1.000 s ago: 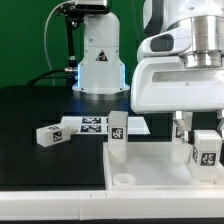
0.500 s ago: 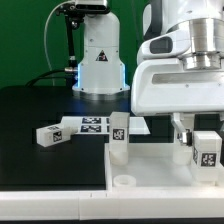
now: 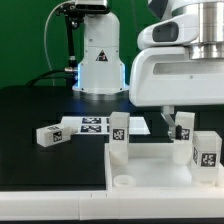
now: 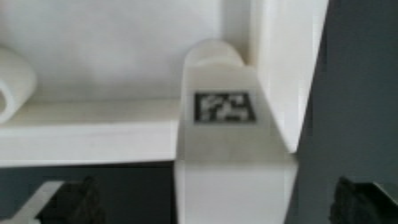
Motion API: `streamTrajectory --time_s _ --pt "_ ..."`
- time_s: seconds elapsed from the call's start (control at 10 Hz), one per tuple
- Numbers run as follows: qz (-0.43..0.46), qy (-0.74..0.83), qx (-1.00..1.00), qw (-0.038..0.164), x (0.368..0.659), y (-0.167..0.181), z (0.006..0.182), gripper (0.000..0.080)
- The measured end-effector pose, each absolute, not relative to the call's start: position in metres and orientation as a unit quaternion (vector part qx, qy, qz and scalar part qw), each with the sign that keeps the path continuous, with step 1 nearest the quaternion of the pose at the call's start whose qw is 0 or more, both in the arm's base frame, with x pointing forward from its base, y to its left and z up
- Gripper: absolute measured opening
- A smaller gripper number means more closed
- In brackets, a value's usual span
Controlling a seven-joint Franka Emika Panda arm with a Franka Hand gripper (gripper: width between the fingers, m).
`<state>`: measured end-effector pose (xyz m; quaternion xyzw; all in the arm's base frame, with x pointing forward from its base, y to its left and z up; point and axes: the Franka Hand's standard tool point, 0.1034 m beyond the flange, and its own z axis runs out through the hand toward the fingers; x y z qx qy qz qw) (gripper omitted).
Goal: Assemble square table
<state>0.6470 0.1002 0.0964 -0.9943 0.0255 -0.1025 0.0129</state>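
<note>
The white plastic square tray-like tabletop (image 3: pixel 150 166) lies on the black table (image 3: pixel 40 165), with a short chunky white tagged leg (image 4: pixel 228 120) upright at its front corner on the exterior view's right. The end effector (image 4: pixel 217 203) hangs over that corner, its dark fingers (image 4: pixel 71 203) spread open either side of the leg, touching nothing. Another upright leg (image 3: pixel 118 135) stands at the tabletop's back corner on the exterior view's left.

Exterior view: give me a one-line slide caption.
Open gripper hovers above a standing leg, two more legs upright on the square tabletop; a fourth leg lies loose beside the marker board.
</note>
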Motion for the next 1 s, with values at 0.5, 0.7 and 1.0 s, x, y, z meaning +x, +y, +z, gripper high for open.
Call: streamTrajectory --time_s 0.5,0.7,1.0 --pt "-0.046 0.038 -0.998 0.030 0.643 0.114 0.083 0.0649" --pt "-0.051 0.052 -0.997 0.030 0.645 0.113 0.083 0.0621" --pt "-0.049 0.129 -0.990 0.035 0.645 0.114 0.083 0.0335"
